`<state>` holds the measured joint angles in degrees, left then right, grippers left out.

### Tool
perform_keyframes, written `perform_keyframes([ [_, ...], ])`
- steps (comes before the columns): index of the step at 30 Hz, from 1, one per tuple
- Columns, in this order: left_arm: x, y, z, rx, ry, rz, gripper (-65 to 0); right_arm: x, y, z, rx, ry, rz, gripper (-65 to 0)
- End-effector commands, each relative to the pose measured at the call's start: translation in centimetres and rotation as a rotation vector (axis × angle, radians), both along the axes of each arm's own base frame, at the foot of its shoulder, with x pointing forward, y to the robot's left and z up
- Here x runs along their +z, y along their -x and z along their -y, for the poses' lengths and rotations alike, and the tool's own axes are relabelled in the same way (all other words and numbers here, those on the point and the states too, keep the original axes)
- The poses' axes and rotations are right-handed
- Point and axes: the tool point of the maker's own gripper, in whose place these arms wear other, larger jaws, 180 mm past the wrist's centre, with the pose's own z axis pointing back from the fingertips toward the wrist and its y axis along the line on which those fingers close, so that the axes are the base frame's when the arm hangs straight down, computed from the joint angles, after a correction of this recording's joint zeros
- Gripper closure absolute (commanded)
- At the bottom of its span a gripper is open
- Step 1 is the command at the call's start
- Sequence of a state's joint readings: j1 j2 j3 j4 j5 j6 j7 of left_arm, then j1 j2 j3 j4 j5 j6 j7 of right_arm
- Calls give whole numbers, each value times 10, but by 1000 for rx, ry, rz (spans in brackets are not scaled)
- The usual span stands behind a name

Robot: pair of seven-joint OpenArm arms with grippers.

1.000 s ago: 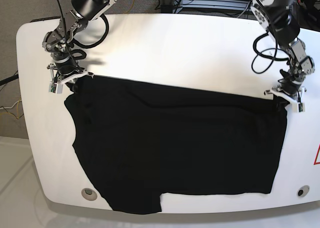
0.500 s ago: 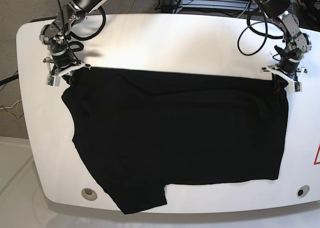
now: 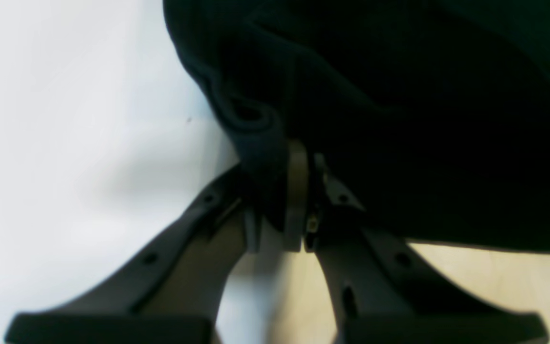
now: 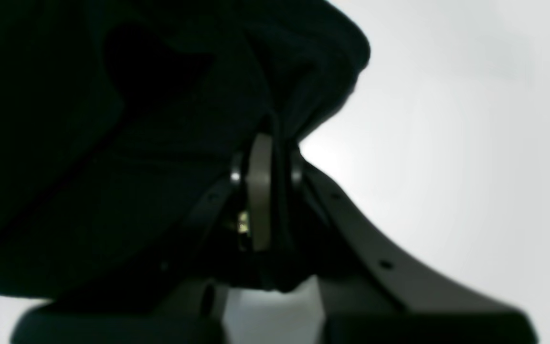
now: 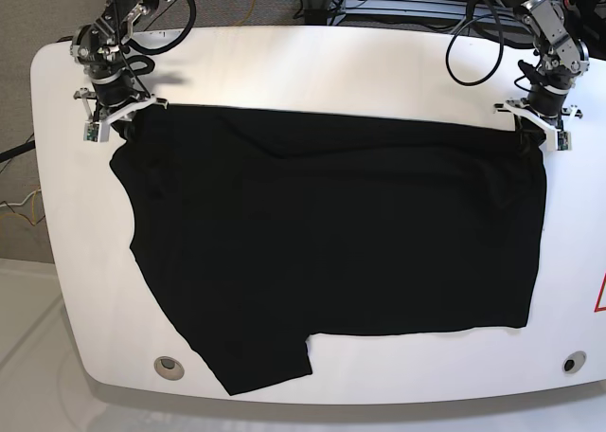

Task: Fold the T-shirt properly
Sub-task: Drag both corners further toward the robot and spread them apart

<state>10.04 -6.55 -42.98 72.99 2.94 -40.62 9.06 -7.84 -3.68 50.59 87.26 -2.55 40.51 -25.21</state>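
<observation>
Both pincers pinch the T-shirt's far corners and draw it up the tabletop.

The left pincer (image 5: pixel 533 129) at upper right and the right pincer (image 5: pixel 114 129) at upper left each clamp a bunched corner of the T-shirt (image 5: pixel 331 252). Since the earlier frames both have shifted higher in the frame, and the cloth's upper edge now lies straighter across the tabletop (image 5: pixel 331 63).
</observation>
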Motion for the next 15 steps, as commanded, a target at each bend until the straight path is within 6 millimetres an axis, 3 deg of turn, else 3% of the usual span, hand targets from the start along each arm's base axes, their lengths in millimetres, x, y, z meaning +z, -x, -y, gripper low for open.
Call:
perform_keyframes([
  [1, -31, 40, -11, -15, -71, -220, -61, 3, 16, 16, -27, 46, -30, -23],
  [10, -36, 69, -26, 16, -88, -272, -61, -3, 46, 30, -90, 58, -75, -24],
  [15, -40, 84, -30, 30, -88, -297, -61, -10, 59, 26, -77, 54, -107, -24],
])
